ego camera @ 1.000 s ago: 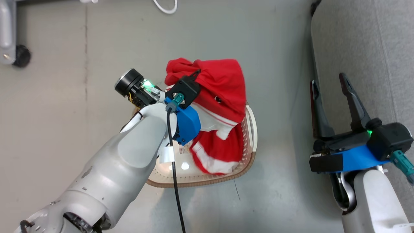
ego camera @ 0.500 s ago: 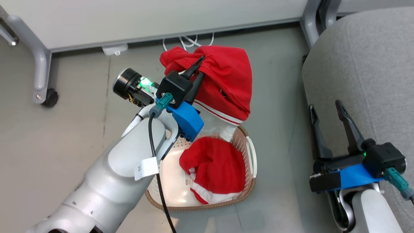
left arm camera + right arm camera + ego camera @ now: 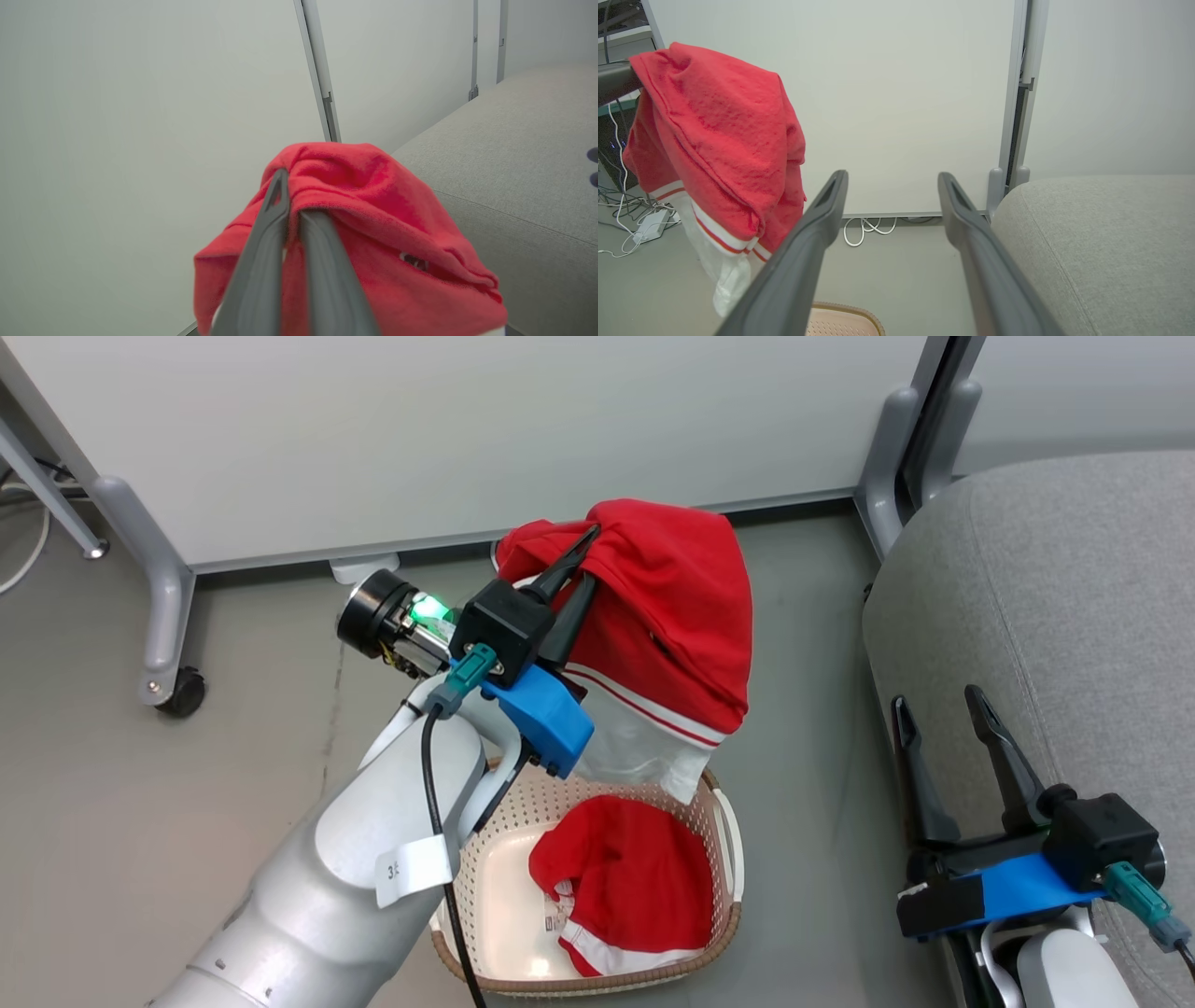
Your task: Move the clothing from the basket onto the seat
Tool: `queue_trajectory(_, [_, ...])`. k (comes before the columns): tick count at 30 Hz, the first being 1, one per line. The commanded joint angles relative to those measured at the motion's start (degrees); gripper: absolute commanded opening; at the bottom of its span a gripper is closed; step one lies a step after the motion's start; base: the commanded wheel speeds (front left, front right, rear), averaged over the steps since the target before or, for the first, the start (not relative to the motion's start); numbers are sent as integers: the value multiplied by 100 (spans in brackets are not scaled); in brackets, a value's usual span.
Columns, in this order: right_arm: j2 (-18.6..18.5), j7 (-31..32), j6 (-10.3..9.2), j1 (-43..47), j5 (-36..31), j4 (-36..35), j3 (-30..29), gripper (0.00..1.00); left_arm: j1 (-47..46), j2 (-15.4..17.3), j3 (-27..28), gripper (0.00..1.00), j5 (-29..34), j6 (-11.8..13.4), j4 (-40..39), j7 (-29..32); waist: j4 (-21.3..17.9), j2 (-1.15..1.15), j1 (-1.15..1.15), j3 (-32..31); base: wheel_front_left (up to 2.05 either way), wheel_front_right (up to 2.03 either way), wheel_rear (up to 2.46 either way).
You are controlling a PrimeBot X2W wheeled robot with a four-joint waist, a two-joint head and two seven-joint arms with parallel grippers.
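Observation:
My left gripper (image 3: 590,555) is shut on a red garment (image 3: 672,607) with a white band and thin stripes, which hangs clear above the basket (image 3: 726,859). The left wrist view shows the left gripper (image 3: 292,205) pinching a fold of this red garment (image 3: 373,205). A second red garment (image 3: 635,877) with a white-striped edge lies in the cream basket beside a paper label. My right gripper (image 3: 935,700) is open and holds nothing, at the left edge of the grey seat (image 3: 1074,616). From the right wrist, the right gripper (image 3: 892,176) points past the hanging garment (image 3: 719,126) and the seat (image 3: 1101,233).
A white partition stands behind the basket on grey legs (image 3: 896,457), one with a black caster (image 3: 182,691). White cables (image 3: 864,231) and an adapter (image 3: 649,224) lie on the grey floor by the wall.
The head camera has tilted up toward the wall. My left gripper has lifted the banded garment out of the basket, leaving the other garment inside. The right gripper stays open.

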Motion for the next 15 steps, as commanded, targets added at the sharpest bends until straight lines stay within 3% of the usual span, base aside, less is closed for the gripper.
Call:
queue_trajectory(1, [-16, -18, 3, 110, 44, 18, 11, 100, 96, 8, 35, 0, 45, -18, -27, -29, 34, -1, 1, -110, 0, 0, 0])
queue_trajectory(15, [-16, -18, 3, -30, -63, -89, 294, 100, 151, -29, 76, 0, 100, -58, 10, -29, 98, -1, 1, -261, 0, 0, 0])
